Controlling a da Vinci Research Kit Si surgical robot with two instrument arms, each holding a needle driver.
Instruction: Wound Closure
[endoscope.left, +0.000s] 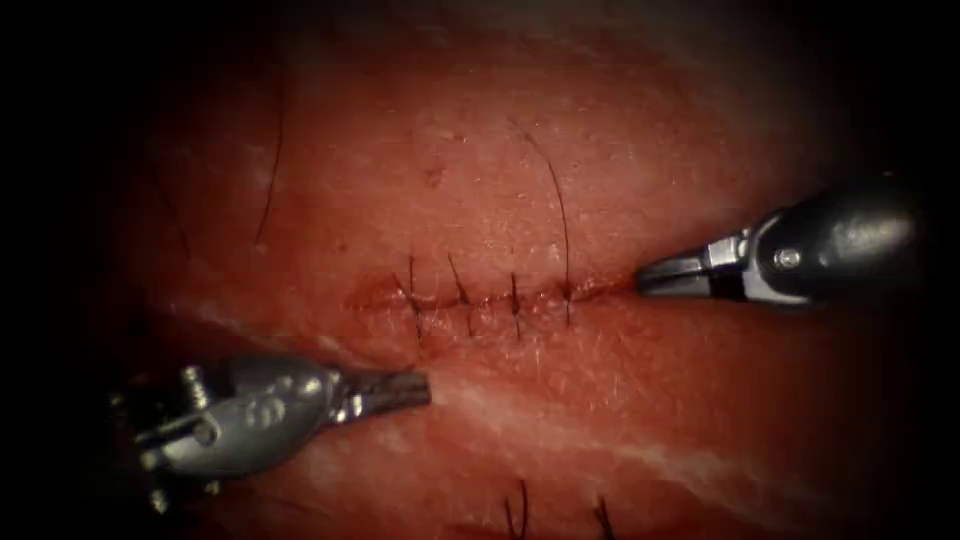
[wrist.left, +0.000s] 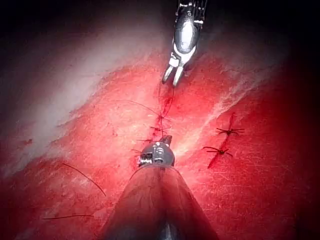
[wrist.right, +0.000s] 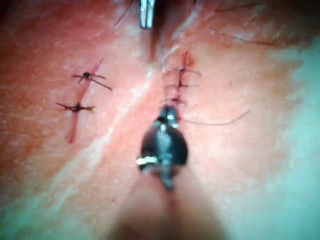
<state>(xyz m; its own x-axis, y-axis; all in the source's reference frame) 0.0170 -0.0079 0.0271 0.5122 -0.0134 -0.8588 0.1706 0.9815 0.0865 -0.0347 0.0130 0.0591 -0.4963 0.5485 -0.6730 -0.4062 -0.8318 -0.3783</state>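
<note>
The cut (endoscope.left: 480, 297) runs across the tissue (endoscope.left: 480, 150) and is crossed by several dark stitches (endoscope.left: 515, 305). From the rightmost stitch a long thread tail (endoscope.left: 560, 200) rises over the tissue. My left tool (endoscope.left: 422, 390) lies below the cut's left end, jaws shut on nothing. My right tool (endoscope.left: 645, 280) points at the cut's right end, just short of the last stitch, holding nothing. The left wrist view shows the right tool (wrist.left: 170, 81) with its jaws slightly apart above the stitch line (wrist.left: 161, 120). In the right wrist view the left tool (wrist.right: 146, 17) hangs beyond the stitches (wrist.right: 180, 82).
A second, shorter cut with two knotted stitches (wrist.right: 82, 90) lies beside the main one; their ends show at the endoscope view's lower edge (endoscope.left: 520, 515). A loose dark strand (endoscope.left: 270, 170) lies on the tissue at upper left. Red fluid wets the surface.
</note>
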